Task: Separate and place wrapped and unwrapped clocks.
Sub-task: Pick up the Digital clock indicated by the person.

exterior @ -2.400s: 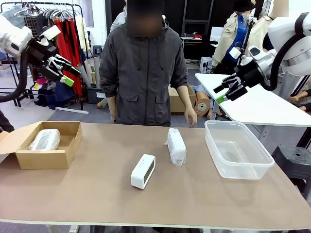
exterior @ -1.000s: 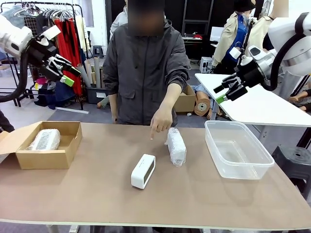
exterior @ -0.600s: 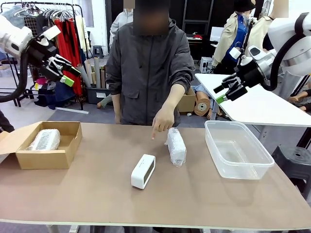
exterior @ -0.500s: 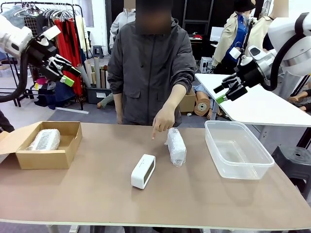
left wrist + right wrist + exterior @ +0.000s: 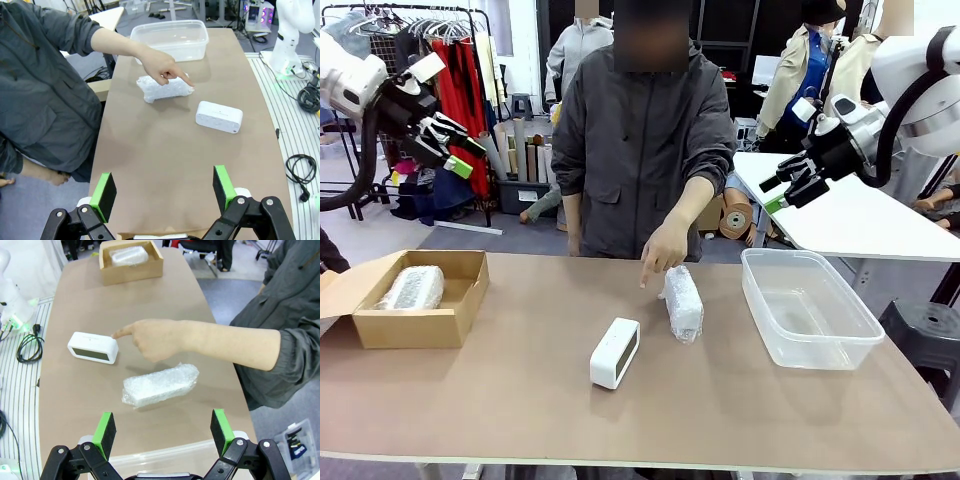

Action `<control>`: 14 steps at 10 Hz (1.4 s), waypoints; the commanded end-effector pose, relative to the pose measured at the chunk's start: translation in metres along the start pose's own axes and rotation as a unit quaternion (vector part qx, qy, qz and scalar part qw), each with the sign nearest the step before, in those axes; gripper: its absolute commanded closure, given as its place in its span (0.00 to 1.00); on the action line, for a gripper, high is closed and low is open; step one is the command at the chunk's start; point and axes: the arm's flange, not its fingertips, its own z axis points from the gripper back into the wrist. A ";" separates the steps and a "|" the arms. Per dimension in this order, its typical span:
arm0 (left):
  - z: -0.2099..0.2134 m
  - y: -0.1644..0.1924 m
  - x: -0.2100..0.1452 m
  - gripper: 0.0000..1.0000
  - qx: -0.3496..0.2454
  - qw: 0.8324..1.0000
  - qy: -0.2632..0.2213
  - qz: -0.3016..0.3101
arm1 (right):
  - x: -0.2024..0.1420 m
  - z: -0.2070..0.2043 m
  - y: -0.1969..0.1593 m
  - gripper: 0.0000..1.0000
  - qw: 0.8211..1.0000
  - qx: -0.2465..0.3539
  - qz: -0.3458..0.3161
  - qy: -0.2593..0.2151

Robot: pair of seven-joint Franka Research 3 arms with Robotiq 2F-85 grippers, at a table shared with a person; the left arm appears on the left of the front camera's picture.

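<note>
white rounded arms [image 5: 348, 82] end in a black left hand [image 5: 463, 155] and right hand [image 5: 770, 194] with green pads [image 5: 105, 195].

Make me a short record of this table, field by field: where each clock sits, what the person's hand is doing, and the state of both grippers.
bare clock: on the table, near the middle, untouched
loose wrapped clock: lying just right of the bare clock, not touching it
boxed wrapped clock: inside the open cardboard box, left end
plastic tub: right end
person's hand: index finger pointing down, beside the loose wrapped clock
left gripper: open, raised, holding nothing
right gripper: open, raised, holding nothing
</note>
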 end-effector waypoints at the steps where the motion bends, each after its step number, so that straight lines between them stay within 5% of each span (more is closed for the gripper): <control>1: 0.000 -0.001 0.001 0.00 -0.002 1.000 -0.001 0.000 | 0.001 0.001 -0.001 0.00 1.000 -0.002 0.002 0.000; 6: 0.000 -0.001 0.001 0.00 -0.002 1.000 -0.001 0.000 | 0.017 -0.014 0.023 0.00 1.000 0.009 -0.003 0.005; 11: 0.000 -0.001 0.001 0.00 -0.002 1.000 -0.001 0.000 | 0.075 -0.051 0.104 0.00 0.994 -0.006 -0.046 0.094; 14: 0.000 -0.001 0.001 0.00 -0.002 1.000 -0.001 0.000 | 0.122 -0.073 0.146 0.00 0.978 -0.027 -0.086 0.189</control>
